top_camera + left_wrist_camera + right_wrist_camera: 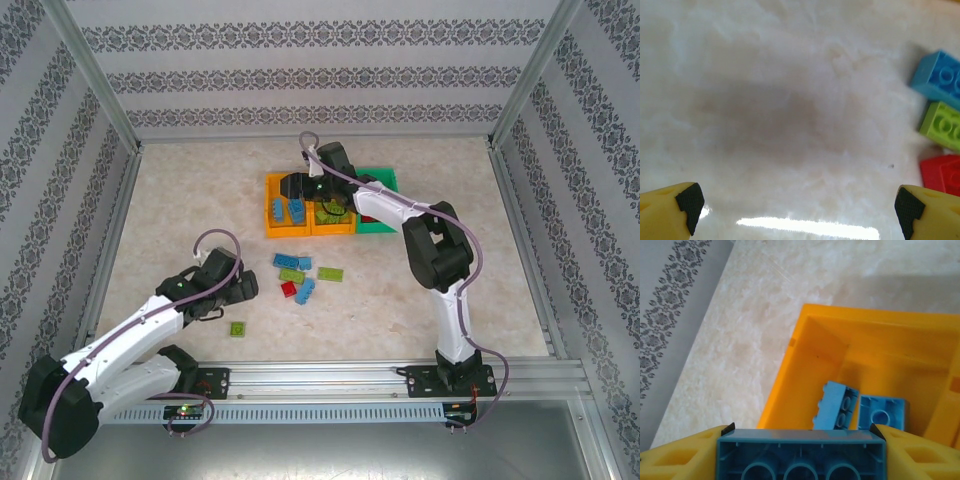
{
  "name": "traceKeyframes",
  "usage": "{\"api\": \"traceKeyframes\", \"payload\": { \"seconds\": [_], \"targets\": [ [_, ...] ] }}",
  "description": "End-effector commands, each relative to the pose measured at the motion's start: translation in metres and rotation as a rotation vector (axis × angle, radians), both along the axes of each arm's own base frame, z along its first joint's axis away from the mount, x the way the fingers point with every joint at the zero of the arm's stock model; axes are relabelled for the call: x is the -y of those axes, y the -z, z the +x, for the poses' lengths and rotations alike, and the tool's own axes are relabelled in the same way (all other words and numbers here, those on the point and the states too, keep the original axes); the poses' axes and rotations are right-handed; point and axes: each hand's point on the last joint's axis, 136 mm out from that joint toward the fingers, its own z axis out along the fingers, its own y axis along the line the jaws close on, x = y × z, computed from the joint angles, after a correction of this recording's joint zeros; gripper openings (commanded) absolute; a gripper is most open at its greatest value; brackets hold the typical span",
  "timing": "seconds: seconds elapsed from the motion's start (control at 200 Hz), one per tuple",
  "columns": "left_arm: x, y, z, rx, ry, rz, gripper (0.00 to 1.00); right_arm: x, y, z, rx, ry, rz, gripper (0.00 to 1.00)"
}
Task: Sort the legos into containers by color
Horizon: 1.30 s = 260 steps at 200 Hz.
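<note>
Legos [300, 275] lie loose on the table [450, 270], on the near side of the left orange bin [275, 208]. There the left gripper [795, 207] hangs with jaws fully apart. Right gripper [802, 432] clamps a blue lego [800, 455] above that bin's far half. Risk: released here, the brick may strike the rim and bounce out.

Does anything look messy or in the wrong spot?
One small lime green studded brick lies alone near the left arm, apart from the loose pile. In the left orange plastic bin, one blue brick rests tipped on its side.
</note>
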Motion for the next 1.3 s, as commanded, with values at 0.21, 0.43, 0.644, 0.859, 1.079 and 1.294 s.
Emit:
{"api": "traceKeyframes", "payload": {
  "seconds": [0.21, 0.43, 0.644, 0.859, 1.079, 1.294],
  "targets": [
    [0.007, 0.02, -0.04, -0.098, 0.002, 0.015, 1.0, -0.004, 0.017, 0.003, -0.083, 0.013, 0.002, 0.77],
    [0.012, 0.027, -0.053, -0.136, 0.02, 0.014, 0.99, -0.002, 0.013, 0.007, -0.073, 0.028, 0.003, 0.79],
    [0.016, 0.034, -0.065, -0.161, 0.034, 0.016, 0.95, -0.002, 0.003, 0.005, -0.061, 0.025, 0.016, 0.82],
    [0.021, 0.048, -0.072, -0.181, 0.034, -0.017, 0.84, -0.002, -0.007, 0.004, -0.043, 0.021, 0.029, 0.83],
    [0.02, 0.057, -0.075, -0.204, 0.044, 0.003, 0.77, 0.002, -0.014, 0.004, -0.034, 0.031, 0.038, 0.83],
    [0.026, 0.06, -0.07, -0.203, 0.063, 0.009, 0.61, 0.008, -0.032, 0.002, -0.008, 0.045, 0.053, 0.83]
  ]
}}
